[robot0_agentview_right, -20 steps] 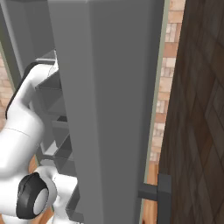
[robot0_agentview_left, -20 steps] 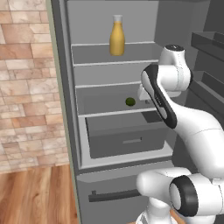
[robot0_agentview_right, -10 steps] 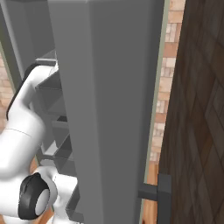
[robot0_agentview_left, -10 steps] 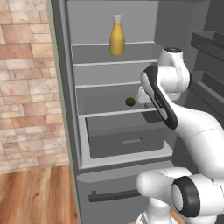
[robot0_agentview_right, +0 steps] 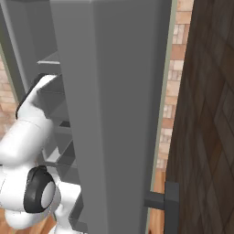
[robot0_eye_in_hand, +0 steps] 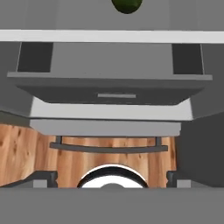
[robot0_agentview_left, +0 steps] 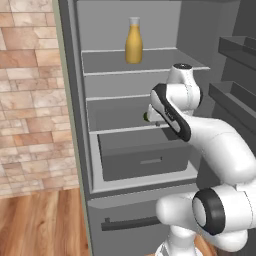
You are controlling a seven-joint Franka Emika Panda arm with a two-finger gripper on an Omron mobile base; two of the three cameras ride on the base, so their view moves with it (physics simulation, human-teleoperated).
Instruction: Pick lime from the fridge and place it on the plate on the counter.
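Note:
The fridge (robot0_agentview_left: 71, 125) stands open. The lime (robot0_agentview_left: 145, 116) lies on its middle shelf, mostly covered by my hand in the left base view. In the hand view the lime (robot0_eye_in_hand: 127, 4) peeks in at the top edge, beyond the pale shelf edge (robot0_eye_in_hand: 112, 36). My gripper (robot0_eye_in_hand: 112, 178) is open, its fingertips (robot0_eye_in_hand: 46, 176) wide apart with nothing between them, and it hangs short of the lime. Below the shelf are the grey drawer (robot0_eye_in_hand: 116, 89) and the dark bar handle (robot0_eye_in_hand: 108, 148). The plate and the counter are out of view.
A tall yellow-orange bottle (robot0_agentview_left: 133, 42) stands on the upper shelf. The fridge door's grey slab (robot0_agentview_right: 119, 100) looms close on the right, with door bins (robot0_agentview_left: 239, 50) beside my arm. Brick wall (robot0_agentview_left: 30, 90) and wooden floor (robot0_agentview_left: 45, 220) lie left of the fridge.
My arm has swung a little to the left and down toward the middle shelf, so the hand now covers most of the lime in the left base view.

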